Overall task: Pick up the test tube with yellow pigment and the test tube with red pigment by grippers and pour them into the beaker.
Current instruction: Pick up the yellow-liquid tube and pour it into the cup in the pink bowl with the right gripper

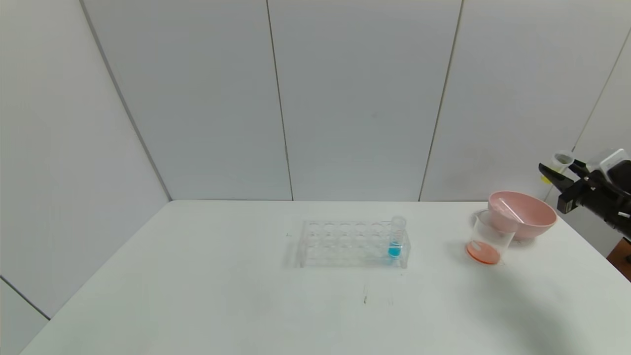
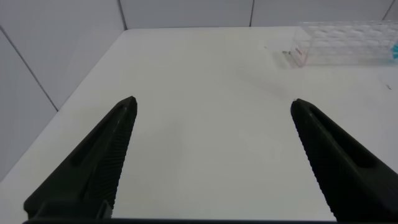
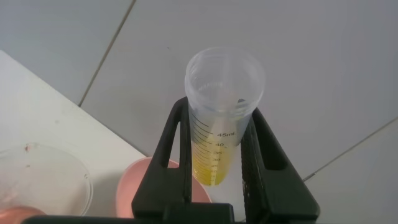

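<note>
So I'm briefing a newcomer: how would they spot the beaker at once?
Look to the right end of the white table, where a pink bowl sits. The beaker stands against the bowl's near-left side. Unlike the bowl, it is small, clear and holds orange-red liquid.

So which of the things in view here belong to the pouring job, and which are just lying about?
Belong to the job:
- test tube with yellow pigment, clamped in the right claw
- beaker, already holding orange-red liquid
- empty tube lying in the pink bowl, possibly the red one

Lying about:
- tube rack
- blue tube standing in it
- left claw, open over bare table
</note>
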Controlling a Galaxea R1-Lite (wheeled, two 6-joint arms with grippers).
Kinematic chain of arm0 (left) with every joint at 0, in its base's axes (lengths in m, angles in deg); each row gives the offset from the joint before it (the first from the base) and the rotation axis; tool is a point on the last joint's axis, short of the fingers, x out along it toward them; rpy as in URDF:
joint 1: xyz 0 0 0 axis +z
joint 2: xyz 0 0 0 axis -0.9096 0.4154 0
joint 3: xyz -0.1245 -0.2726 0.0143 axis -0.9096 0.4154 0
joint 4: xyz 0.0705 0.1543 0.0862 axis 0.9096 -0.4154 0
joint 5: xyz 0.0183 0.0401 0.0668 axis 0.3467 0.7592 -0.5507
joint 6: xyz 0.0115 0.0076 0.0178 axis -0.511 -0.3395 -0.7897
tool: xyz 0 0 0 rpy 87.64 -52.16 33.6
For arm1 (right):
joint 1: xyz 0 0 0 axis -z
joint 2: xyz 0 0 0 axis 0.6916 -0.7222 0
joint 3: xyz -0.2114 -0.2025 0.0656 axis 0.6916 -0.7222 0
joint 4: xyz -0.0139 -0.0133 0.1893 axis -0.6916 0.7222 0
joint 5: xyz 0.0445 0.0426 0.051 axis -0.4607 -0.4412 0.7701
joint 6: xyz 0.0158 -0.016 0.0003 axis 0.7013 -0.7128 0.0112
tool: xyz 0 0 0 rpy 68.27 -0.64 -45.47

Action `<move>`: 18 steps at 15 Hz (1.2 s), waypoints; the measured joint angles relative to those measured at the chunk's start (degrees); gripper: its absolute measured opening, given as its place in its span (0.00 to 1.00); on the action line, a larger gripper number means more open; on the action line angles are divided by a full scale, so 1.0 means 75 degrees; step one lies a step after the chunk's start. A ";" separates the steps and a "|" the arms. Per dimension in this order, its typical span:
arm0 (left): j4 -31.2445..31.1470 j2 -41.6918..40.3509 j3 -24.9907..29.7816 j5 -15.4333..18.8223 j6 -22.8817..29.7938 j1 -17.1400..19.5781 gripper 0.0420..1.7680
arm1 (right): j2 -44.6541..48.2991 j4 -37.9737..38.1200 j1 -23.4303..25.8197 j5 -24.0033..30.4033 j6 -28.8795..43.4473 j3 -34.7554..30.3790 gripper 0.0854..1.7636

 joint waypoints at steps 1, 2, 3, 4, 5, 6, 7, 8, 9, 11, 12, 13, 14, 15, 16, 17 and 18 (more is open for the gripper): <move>0.0000 0.0000 0.0000 0.0000 0.0000 0.0000 1.00 | -0.0054 -0.0049 0.0018 0.0208 -0.0320 -0.0080 0.26; 0.0000 0.0000 0.0000 0.0000 0.0000 0.0000 1.00 | -0.0099 -0.0055 0.0037 0.0327 -0.0634 -0.0117 0.26; 0.0000 0.0000 0.0000 0.0000 0.0000 0.0000 1.00 | -0.0153 -0.0052 0.0059 0.0369 -0.0938 -0.0140 0.26; 0.0000 0.0000 0.0000 0.0000 0.0000 0.0000 1.00 | -0.0208 -0.0047 0.0091 0.0377 -0.1263 -0.0161 0.26; 0.0000 0.0000 0.0000 0.0000 0.0000 0.0000 1.00 | -0.0257 -0.0041 0.0111 0.0387 -0.1560 -0.0172 0.26; 0.0000 0.0000 0.0000 0.0000 0.0000 0.0000 1.00 | -0.0301 -0.0041 0.0120 0.0392 -0.1843 -0.0182 0.26; 0.0000 -0.0003 0.0000 0.0000 0.0000 0.0000 1.00 | -0.0349 -0.0033 0.0122 0.0395 -0.2163 -0.0187 0.26; 0.0000 0.0000 0.0000 0.0000 0.0000 0.0000 1.00 | -0.0408 -0.0020 0.0114 0.0392 -0.2397 -0.0190 0.26; 0.0000 0.0000 0.0000 0.0000 0.0000 0.0000 1.00 | -0.0476 -0.0018 0.0080 0.0395 -0.2602 -0.0195 0.26; 0.0000 0.0000 0.0000 0.0000 0.0000 0.0000 1.00 | -0.0572 -0.0015 0.0018 0.0392 -0.2916 -0.0205 0.26; 0.0000 0.0000 0.0000 0.0000 0.0000 0.0000 1.00 | -0.0613 -0.0015 -0.0005 0.0403 -0.3072 -0.0208 0.26; 0.0003 0.0000 0.0000 0.0000 0.0000 0.0000 1.00 | -0.0662 -0.0011 -0.0020 0.0406 -0.3259 -0.0208 0.26; 0.0000 0.0000 0.0000 0.0000 0.0000 0.0000 1.00 | -0.0701 -0.0011 -0.0033 0.0406 -0.3404 -0.0223 0.26; 0.0000 0.0000 0.0000 0.0000 0.0000 0.0000 1.00 | -0.0727 -0.0018 -0.0052 0.0410 -0.3543 -0.0263 0.26; 0.0000 0.0000 0.0000 0.0000 0.0000 0.0000 1.00 | -0.0746 -0.0020 -0.0088 0.0416 -0.3675 -0.0319 0.26; 0.0000 0.0000 0.0000 0.0000 0.0000 0.0000 1.00 | -0.0761 -0.0020 -0.0125 0.0413 -0.3825 -0.0364 0.26; 0.0000 0.0000 0.0000 0.0000 0.0000 0.0000 1.00 | -0.0775 -0.0020 -0.0166 0.0403 -0.3951 -0.0414 0.26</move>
